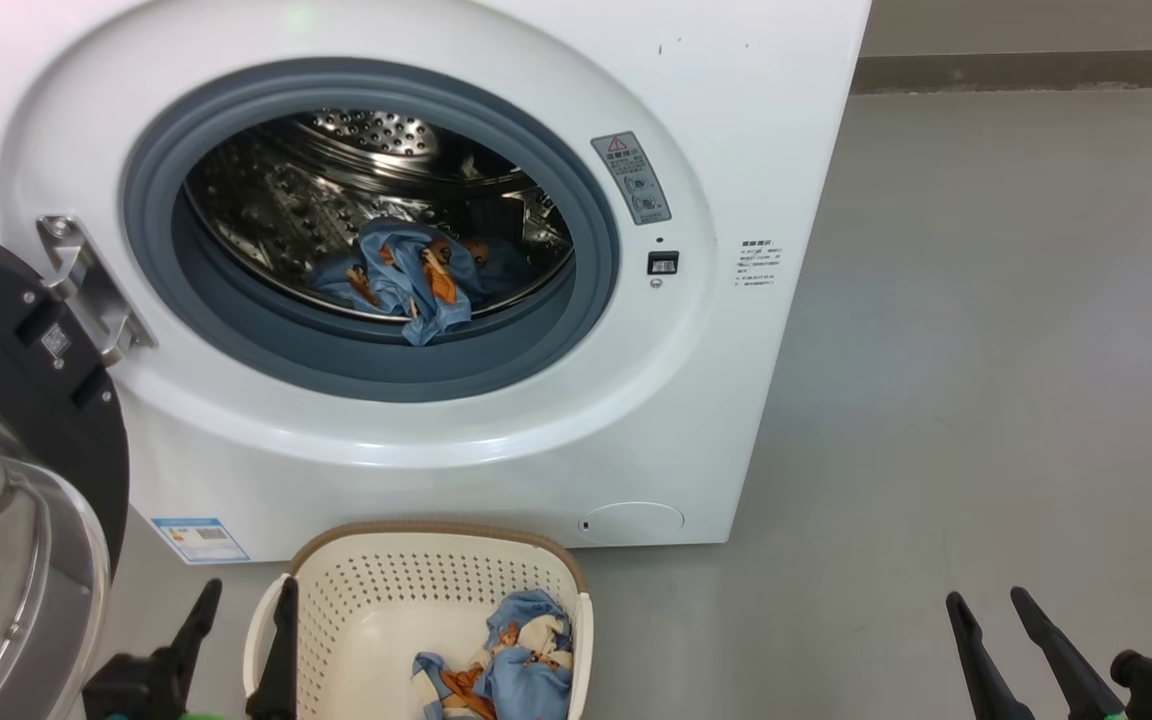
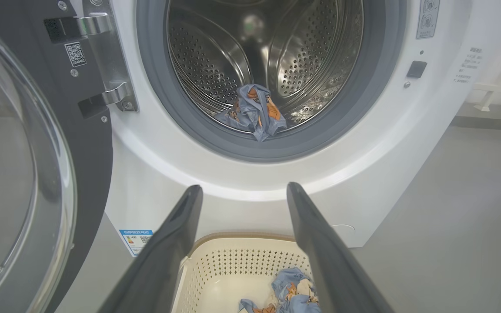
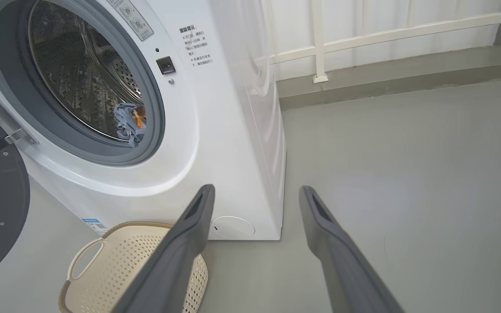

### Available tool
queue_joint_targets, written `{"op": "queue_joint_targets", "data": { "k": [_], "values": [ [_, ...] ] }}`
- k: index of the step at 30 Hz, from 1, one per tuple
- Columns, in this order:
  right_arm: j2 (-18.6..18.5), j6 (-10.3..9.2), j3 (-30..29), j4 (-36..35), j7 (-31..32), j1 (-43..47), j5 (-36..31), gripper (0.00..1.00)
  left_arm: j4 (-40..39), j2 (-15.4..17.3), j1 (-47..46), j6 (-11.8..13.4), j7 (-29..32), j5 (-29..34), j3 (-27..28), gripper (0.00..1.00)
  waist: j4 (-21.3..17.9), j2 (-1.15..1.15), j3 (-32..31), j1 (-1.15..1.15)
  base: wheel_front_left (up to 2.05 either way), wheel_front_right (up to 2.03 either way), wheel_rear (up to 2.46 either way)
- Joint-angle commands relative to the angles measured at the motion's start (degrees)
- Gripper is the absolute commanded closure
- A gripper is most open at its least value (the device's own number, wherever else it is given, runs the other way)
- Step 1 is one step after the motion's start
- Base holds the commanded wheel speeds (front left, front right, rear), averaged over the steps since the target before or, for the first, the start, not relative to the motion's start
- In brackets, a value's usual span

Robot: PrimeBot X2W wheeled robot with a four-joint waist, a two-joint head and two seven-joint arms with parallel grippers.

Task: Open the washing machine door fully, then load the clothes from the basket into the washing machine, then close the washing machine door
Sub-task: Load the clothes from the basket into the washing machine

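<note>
Left hand (image 1: 249, 592): two long dark fingers spread wide with nothing between them, hovering at the left side of the cream-white perforated plastic basket with a brown woven-look rim (image 1: 436, 528). Right hand (image 1: 986, 597): also spread and empty, over bare grey floor (image 1: 986, 350), well apart from the basket.

The clothes to load, a crumpled heap of light-blue fabric printed with orange-brown and white figures (image 1: 504, 662), lie on the basket bottom, below and to the right of the left hand. A second bunch (image 1: 406, 275) of the same fabric sits at the drum's front lip, ahead of and above that hand, inside the big white front-loading washing machine (image 1: 766, 150). The round black-rimmed door with its glass bowl (image 1: 6, 340) stands swung open on that hand's outer side.

Handling, as judged: light, limp and not fragile, so it will drape and trail. Pinch a raised fold at the top of the heap, deep enough to gather several layers. The basket wall is close on the heap's far side, so come in from above.
</note>
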Motion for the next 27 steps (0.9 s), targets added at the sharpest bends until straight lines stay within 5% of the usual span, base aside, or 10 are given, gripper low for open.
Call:
{"op": "queue_joint_targets", "data": {
  "k": [1, 27],
  "values": [
    [-1.5, 0.09, 0.8, -1.4, -0.3, 0.4, -0.4, 0.00, -2.0, 1.4, -0.2, -0.1, -0.4, 0.4, 2.4, 0.00, 0.0, 0.00, -0.1, 0.00, 0.00, 0.00, 0.00],
    [-1.8, 0.09, 0.5, -1.9, -0.3, 0.2, -1.6, 0.00, -6.6, 0.0, 4.7, -0.1, -0.4, 0.9, 6.0, 0.00, 0.2, 0.00, 1.6, 0.00, 0.00, 0.00, 0.00]
  ]
}}
